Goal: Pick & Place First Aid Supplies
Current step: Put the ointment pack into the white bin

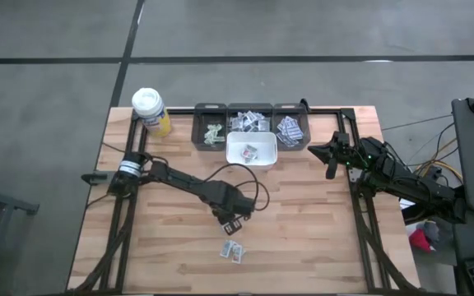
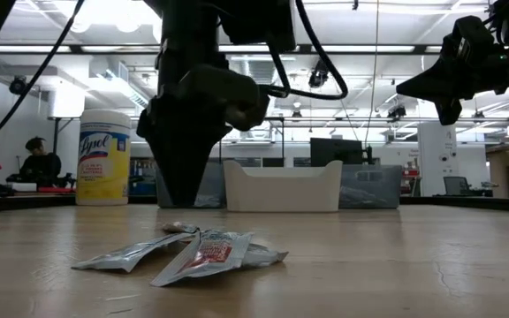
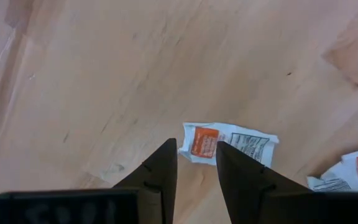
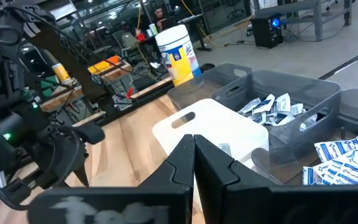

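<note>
A few small white packets [image 1: 231,249] lie flat on the wooden table near its near edge; the low view shows them in a loose cluster [image 2: 203,251], one with red print. My left gripper [image 1: 234,222] points down just on the far side of them, open. In the left wrist view its fingertips [image 3: 196,148] stand over the near end of a red-printed packet [image 3: 232,142], and I see no contact. A second packet [image 3: 353,169] lies beside it. My right gripper [image 4: 194,143] is shut on nothing and hangs in the air at the table's right side [image 1: 332,156].
Along the far edge stand three dark bins holding packets [image 1: 249,120] and, in front of them, a white bin [image 1: 251,151] with a packet inside. A white-lidded yellow bottle [image 1: 151,111] stands at the far left. A cable [image 1: 245,177] loops over the left arm. Bare wood surrounds the loose packets.
</note>
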You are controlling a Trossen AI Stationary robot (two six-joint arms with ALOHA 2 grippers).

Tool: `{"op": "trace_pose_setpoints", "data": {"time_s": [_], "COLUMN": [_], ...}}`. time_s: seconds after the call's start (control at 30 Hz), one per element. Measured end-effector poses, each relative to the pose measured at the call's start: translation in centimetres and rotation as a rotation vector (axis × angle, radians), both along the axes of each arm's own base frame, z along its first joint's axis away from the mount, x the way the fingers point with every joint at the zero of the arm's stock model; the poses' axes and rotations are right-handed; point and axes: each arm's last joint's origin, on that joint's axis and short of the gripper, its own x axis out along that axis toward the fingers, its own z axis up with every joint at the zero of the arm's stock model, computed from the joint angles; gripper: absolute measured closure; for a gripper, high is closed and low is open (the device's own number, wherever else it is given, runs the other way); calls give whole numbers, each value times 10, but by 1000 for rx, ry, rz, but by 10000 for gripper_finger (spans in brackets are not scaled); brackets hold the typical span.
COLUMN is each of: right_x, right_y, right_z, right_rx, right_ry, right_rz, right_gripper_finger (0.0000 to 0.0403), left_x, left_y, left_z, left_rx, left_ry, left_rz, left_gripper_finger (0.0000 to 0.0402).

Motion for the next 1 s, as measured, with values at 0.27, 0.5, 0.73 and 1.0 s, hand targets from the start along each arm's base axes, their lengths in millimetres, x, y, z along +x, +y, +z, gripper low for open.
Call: {"op": "trace_pose_setpoints", "data": {"time_s": [0.27, 0.5, 0.73, 1.0], "right_x": [0, 0, 0, 0], "right_y": [0, 0, 0, 0], "right_z": [0, 0, 0, 0], "right_rx": [4, 3, 3, 3], "right_ry": [-1, -1, -1, 1], "right_rz": [0, 0, 0, 0], "right_gripper_finger": [394, 394, 394, 394], "left_x": [-2, -7, -16, -14], "left_y": [-1, 0, 2, 2], "left_z": [-4, -19, -33, -32], "left_rx": [-1, -9, -16, -12], "left_ry": [12, 19, 39, 30], "left_rz": [-13, 8, 104, 108], "left_gripper_finger": [296, 296, 306, 391]}}
